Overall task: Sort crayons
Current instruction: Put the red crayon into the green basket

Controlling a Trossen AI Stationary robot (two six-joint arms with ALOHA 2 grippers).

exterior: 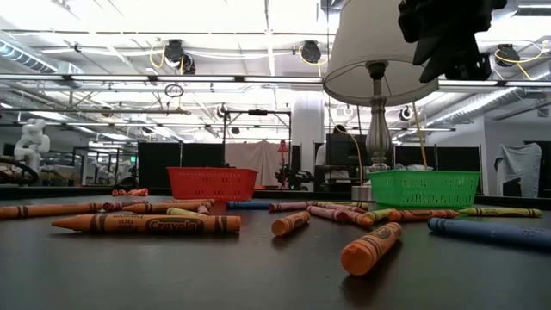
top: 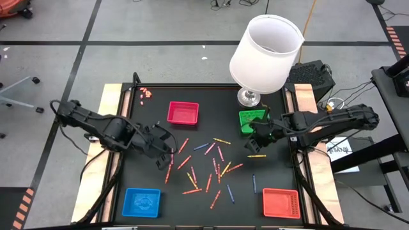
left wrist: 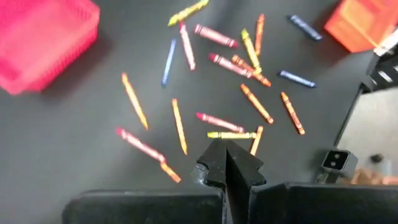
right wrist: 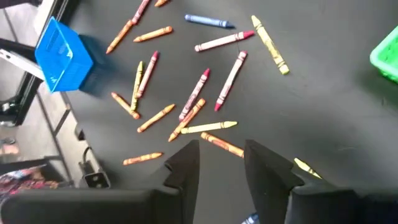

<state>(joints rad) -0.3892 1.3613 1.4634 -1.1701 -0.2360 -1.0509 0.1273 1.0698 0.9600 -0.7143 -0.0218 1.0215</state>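
Many crayons (top: 211,163), red, orange, pink, yellow and blue, lie flat and scattered over the middle of the black table top (top: 147,137). My left gripper (top: 165,160) hangs above the left edge of the scatter. In its wrist view it (left wrist: 227,163) is shut with nothing in it, over a yellow crayon (left wrist: 231,135). My right gripper (top: 257,142) hovers above the scatter's far right part, beside the green tray (top: 252,120). In its wrist view it (right wrist: 221,165) is open and nothing lies between the fingers; an orange crayon (right wrist: 222,145) lies on the table below the gap.
A red tray (top: 182,112) stands at the far side, a blue tray (top: 142,201) near left, and an orange-red tray (top: 281,202) near right. A lamp with a white shade (top: 265,51) stands on the far right edge, by the green tray.
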